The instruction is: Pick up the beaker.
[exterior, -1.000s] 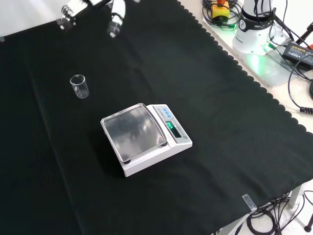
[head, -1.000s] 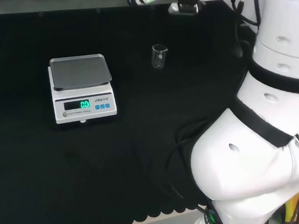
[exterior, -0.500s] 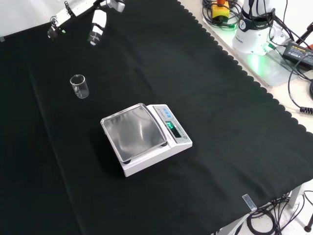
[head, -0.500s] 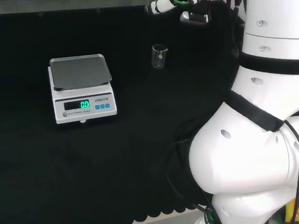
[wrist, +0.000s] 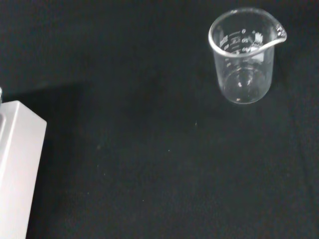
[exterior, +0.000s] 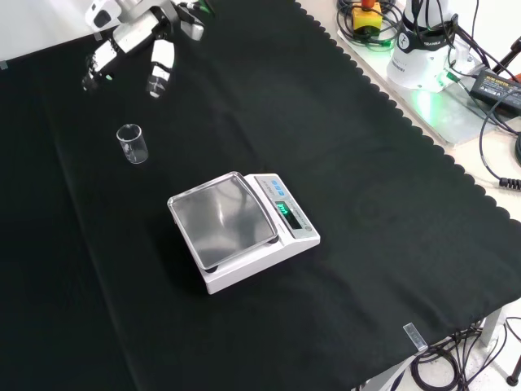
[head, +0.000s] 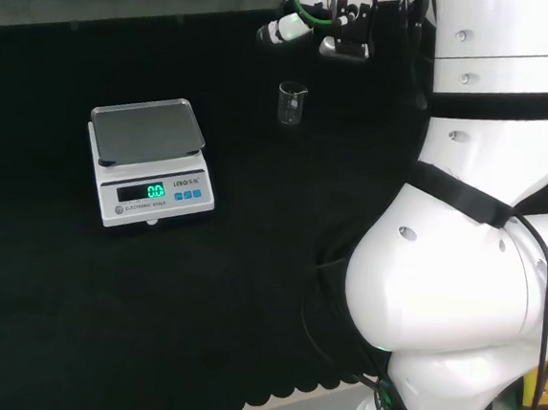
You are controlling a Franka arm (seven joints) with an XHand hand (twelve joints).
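text: scale display "0.0" | scale (head: 151, 161) print, beaker (wrist: 242, 62) marks: too small

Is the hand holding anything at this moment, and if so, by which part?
Nothing is held. The hand hangs open above the cloth, apart from the beaker, which stands upright and untouched on the bench.

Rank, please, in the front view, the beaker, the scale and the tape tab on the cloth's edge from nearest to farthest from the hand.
From the hand:
1. Beaker, just below it, upper left.
2. Scale, mid-cloth.
3. Tape tab, lower right edge.
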